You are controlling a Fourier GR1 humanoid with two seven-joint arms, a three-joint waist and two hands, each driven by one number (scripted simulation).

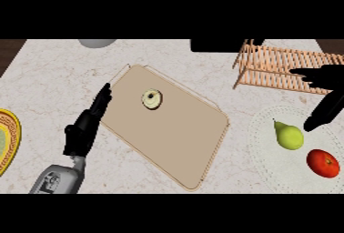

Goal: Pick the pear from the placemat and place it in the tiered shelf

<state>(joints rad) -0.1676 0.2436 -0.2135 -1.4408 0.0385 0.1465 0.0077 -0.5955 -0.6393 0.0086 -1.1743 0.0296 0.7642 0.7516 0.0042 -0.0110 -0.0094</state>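
A green pear (pixel 289 136) lies on the white round placemat (pixel 269 154) at the right, next to a red tomato (pixel 323 163). The wooden tiered shelf (pixel 279 63) stands at the back right, beyond the placemat. My right hand (pixel 327 98) hangs over the placemat's far right side, open, its fingers pointing left in front of the shelf, its thumb pointing down toward the pear and ending just right of it, apart from it. My left hand (pixel 84 129) rests open at the left, fingers straight, along the left edge of the tan cutting board (pixel 174 132). It holds nothing.
A pale round sliced item (pixel 152 98) sits on the cutting board's far end. A yellow plate (pixel 7 136) shows at the left edge. A grey bowl (pixel 97 43) and a dark object (pixel 215 45) stand along the back.
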